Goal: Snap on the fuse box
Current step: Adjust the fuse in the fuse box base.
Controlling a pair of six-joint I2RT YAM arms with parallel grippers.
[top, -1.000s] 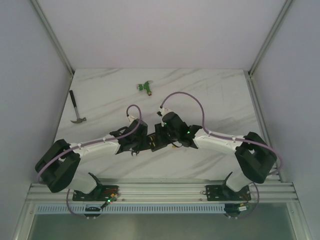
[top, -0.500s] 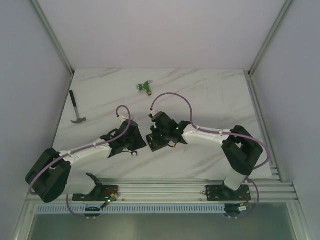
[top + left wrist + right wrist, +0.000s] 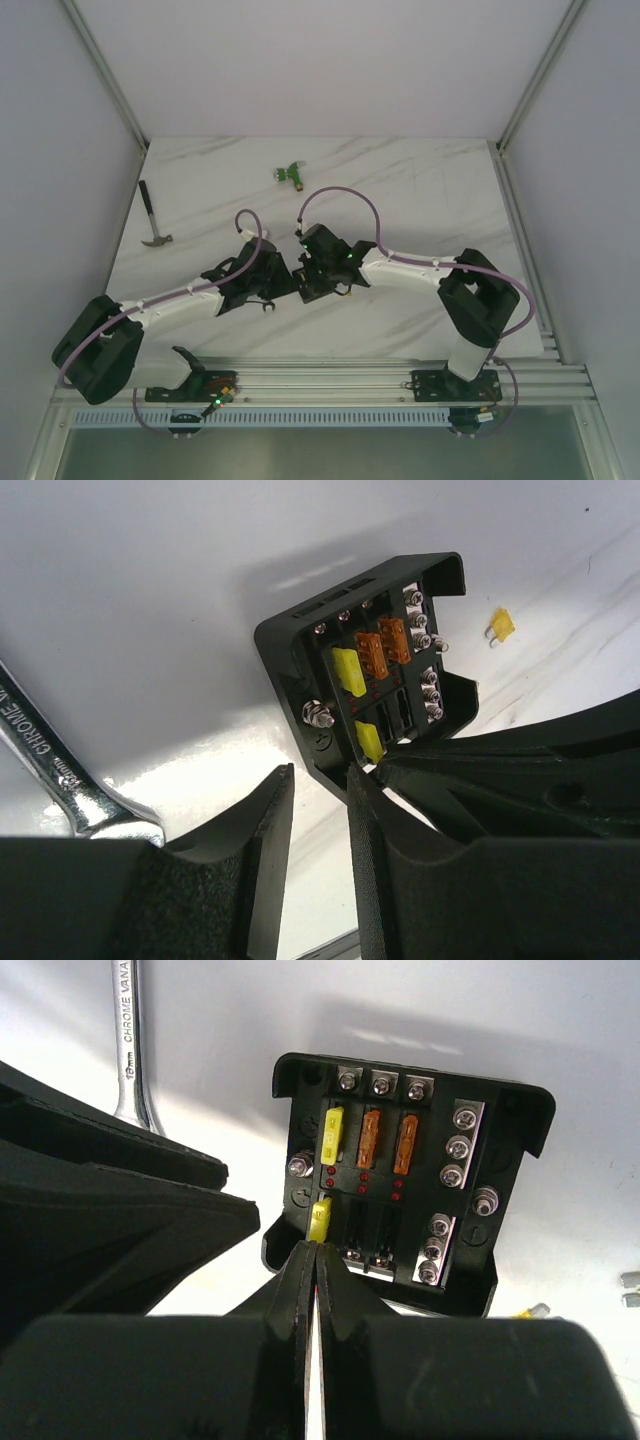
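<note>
White table (image 3: 520,1020) bears the fuse box (image 3: 400,1195) and a "CHROME VANA" wrench (image 3: 130,1045).

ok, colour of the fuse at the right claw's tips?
Yellow. The fuse sits in the fuse box at the right claw; clearest in right wrist view.

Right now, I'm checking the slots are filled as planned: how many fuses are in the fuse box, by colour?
Yellow fuses: 2
Orange fuses: 2
Total in the fuse box: 4
</note>
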